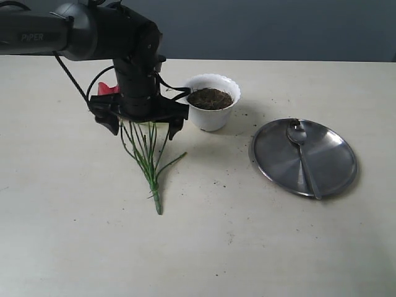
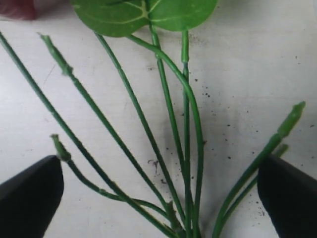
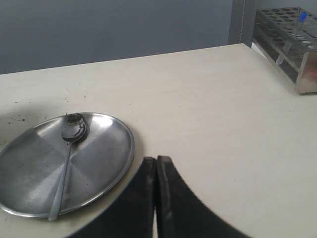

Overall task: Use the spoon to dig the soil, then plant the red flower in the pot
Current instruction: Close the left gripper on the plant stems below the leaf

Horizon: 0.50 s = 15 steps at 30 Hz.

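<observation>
Crumbly dark soil (image 1: 210,98) in scalloped white pot (image 1: 212,119)

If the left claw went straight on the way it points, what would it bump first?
Most likely the thin green stems of the red flower, lying on the table right under the open left claw. It would touch them just before the table, though its height is hard to judge.

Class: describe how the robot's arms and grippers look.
The left arm is a dark grey rounded tube marked PIPER in pale letters, with thin black cables at the wrist. The left gripper has a wide black crossbar and two black fingers. The right gripper shows two black, curved fingers.
</observation>
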Available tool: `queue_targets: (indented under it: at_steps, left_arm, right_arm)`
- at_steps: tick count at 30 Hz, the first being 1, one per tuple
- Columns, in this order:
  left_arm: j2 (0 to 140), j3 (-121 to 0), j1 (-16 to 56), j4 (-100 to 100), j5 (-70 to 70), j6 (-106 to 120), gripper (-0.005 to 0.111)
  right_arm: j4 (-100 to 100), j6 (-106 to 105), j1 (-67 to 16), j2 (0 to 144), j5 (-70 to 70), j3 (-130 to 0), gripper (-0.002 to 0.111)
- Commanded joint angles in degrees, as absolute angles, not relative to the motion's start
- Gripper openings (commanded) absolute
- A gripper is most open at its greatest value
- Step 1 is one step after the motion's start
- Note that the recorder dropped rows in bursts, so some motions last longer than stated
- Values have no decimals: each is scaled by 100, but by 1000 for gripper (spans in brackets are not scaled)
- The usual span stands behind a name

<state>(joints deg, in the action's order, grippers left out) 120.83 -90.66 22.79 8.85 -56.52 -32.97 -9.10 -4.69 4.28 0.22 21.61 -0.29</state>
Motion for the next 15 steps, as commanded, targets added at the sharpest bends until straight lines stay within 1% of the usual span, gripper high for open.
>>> queue_targets:
  at_steps: [1,15]
  left_arm:
    - [12070,-9030,2283,1002,-5787,-3194,105]
    - [12070,-9030,2283,1066,-5665,-3230,105]
  right_arm:
    - [-907,-496,450,0,2085,0,-1]
    - [-907,-496,450,0,2094,0,-1]
